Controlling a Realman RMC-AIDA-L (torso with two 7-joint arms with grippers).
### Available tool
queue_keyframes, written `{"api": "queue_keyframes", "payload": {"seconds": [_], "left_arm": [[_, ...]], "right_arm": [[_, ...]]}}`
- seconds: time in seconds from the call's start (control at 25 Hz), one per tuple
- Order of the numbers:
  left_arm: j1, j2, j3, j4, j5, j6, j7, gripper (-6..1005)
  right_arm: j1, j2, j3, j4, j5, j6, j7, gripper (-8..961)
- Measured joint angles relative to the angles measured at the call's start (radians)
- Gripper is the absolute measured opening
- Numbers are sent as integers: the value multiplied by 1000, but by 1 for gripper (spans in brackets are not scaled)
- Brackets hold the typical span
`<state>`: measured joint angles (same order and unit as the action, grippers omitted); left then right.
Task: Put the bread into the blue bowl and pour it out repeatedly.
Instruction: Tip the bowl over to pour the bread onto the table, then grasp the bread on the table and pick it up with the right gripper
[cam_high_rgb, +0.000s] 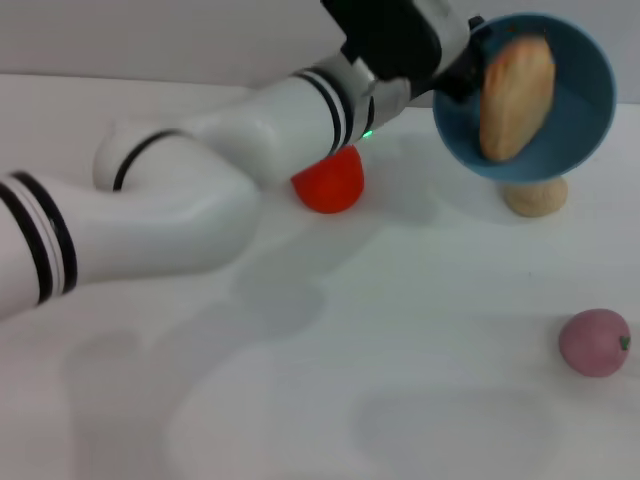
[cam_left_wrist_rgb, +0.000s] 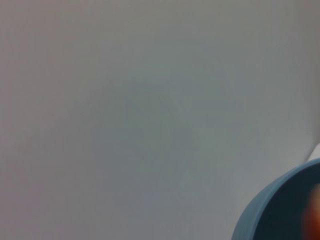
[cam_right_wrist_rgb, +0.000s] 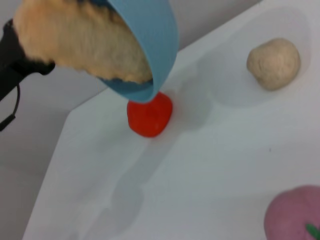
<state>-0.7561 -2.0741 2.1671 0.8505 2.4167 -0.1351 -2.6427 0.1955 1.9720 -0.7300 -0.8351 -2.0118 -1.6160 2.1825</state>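
Note:
The blue bowl hangs in the air at the far right, tipped steeply on its side with its opening facing me. My left gripper is shut on its left rim, the left arm reaching across from the left. The bread, a long golden-tan piece, lies inside against the bowl's wall, standing nearly on end. In the right wrist view the bread sticks out past the rim of the bowl. A piece of the bowl's rim shows in the left wrist view. My right gripper is out of view.
On the white table, a red round object sits under the left forearm. A beige ball lies just below the bowl. A pink fruit rests near the right edge.

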Motion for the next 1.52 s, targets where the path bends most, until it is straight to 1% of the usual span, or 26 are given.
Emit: {"api": "queue_keyframes", "payload": {"seconds": [0.2, 0.28, 0.48, 0.6, 0.72, 0.76, 0.8, 0.88, 0.92, 1.04, 1.12, 1.24, 1.32, 1.52], "left_arm": [[30, -4, 87, -58, -2, -236, 99, 17], [30, -4, 107, -80, -6, -281, 119, 17], [15, -5, 109, -108, -22, -278, 115, 17], [14, -5, 100, -117, -74, -265, 114, 17], [13, -5, 91, -118, -98, -254, 114, 17], [12, -4, 49, -116, -158, -193, 114, 17], [11, -3, 31, -113, -173, -166, 114, 16], [11, -1, -24, -97, -195, -90, 114, 16], [11, 0, -63, -82, -203, -36, 114, 16], [11, 5, -235, -32, -213, 202, 113, 17], [1, 8, -351, -22, -211, 348, 112, 17], [-5, 12, -474, -28, -206, 487, 112, 17], [4, 12, -527, -27, -207, 551, 112, 16], [31, 13, -592, -1, -212, 661, 108, 16]], "right_arm": [[1, -2, 5, 4, -22, -2, 16, 404], [2, -2, 10, 4, -23, -1, 16, 404], [16, 3, 12, 4, -24, 10, 17, 404], [31, 10, 11, 5, -25, 21, 13, 404], [51, 18, 2, 5, -28, 29, 2, 403], [59, 22, 0, 3, -31, 29, -6, 403], [68, 29, -1, -3, -35, 26, -22, 403], [87, 47, -2, -23, -40, 17, -83, 403], [96, 61, -6, -41, -40, 13, -127, 403], [113, 93, -37, -105, -40, 7, -234, 403], [129, 97, -87, -132, -39, -3, -269, 403], [183, 91, -175, -152, -48, -36, -278, 402], [217, 91, -201, -170, -66, -49, -277, 402], [291, 95, -282, -276, -157, -78, -225, 402]]}}
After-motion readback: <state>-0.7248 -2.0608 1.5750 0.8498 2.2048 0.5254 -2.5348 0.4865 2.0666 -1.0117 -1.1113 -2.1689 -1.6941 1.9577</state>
